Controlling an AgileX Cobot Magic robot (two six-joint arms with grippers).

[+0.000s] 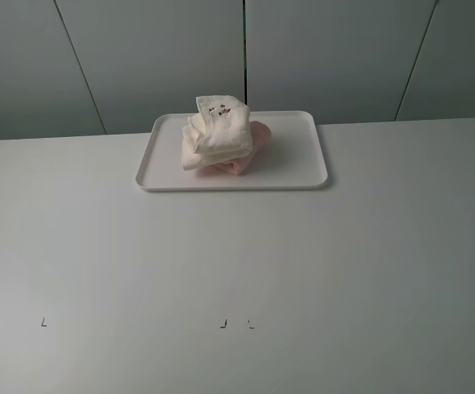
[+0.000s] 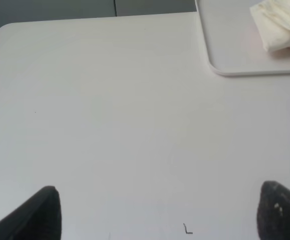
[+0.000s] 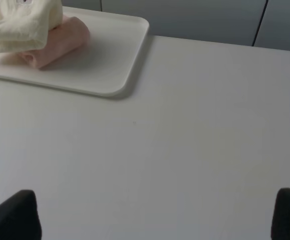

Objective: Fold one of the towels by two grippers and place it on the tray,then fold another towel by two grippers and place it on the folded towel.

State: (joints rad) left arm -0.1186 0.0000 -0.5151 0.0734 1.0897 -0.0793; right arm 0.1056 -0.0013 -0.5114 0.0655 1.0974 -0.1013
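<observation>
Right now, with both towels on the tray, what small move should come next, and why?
Probably none beyond keeping both arms back: the cream-white towel lies folded on the pink towel inside the tray. The left gripper and right gripper are open, empty and away from it, so the job looks done.

Cream-white towel (image 1: 215, 131) with small dark marks; pale pink towel (image 1: 253, 144); white tray (image 1: 294, 160); white table (image 1: 237, 271).

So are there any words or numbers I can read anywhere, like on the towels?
No readable words or numbers anywhere.
cream-white towel: a small patch of dark marks, too small and blurred to read.
table: small dark corner-shaped marks, not letters to read.
tray and pink towel: nothing written.
</observation>
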